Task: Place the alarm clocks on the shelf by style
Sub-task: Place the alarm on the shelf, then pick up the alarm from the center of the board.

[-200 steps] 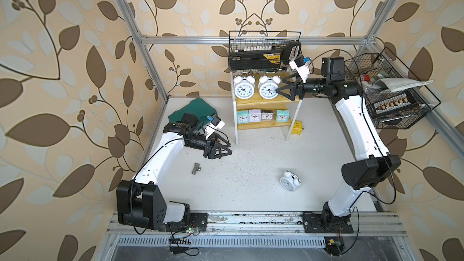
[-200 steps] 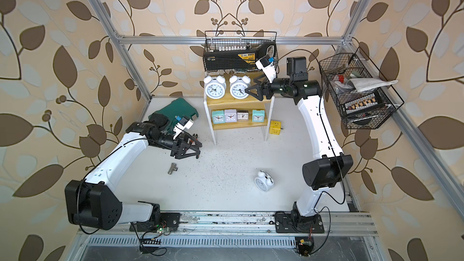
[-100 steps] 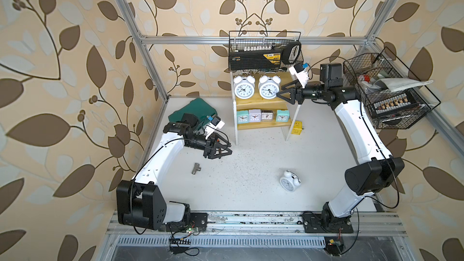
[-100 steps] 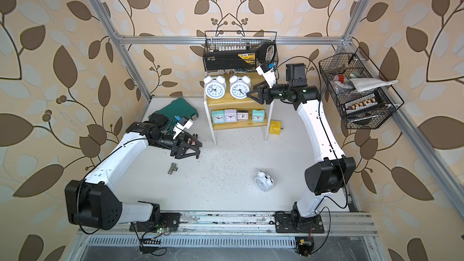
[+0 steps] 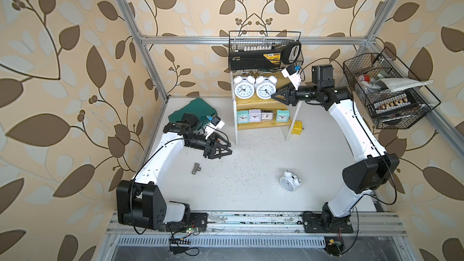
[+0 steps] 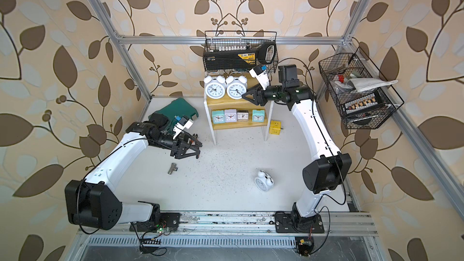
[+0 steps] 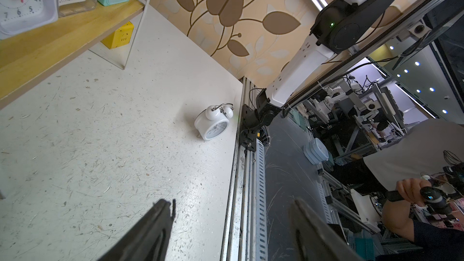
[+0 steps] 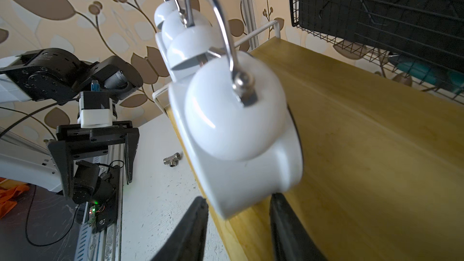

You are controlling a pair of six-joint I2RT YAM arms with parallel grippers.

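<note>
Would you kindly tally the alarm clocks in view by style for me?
Round white twin-bell alarm clocks: 3
Small square plastic alarm clocks: 4
Total: 7

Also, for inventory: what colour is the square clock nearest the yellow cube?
Teal square clock, clearest in a top view.

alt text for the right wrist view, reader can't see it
Close up, a white twin-bell clock stands at the edge of the yellow top board of the shelf, at the parted black tips of the right gripper; a second clock stands behind it. Beyond, the open left gripper hangs above the white table.
</note>
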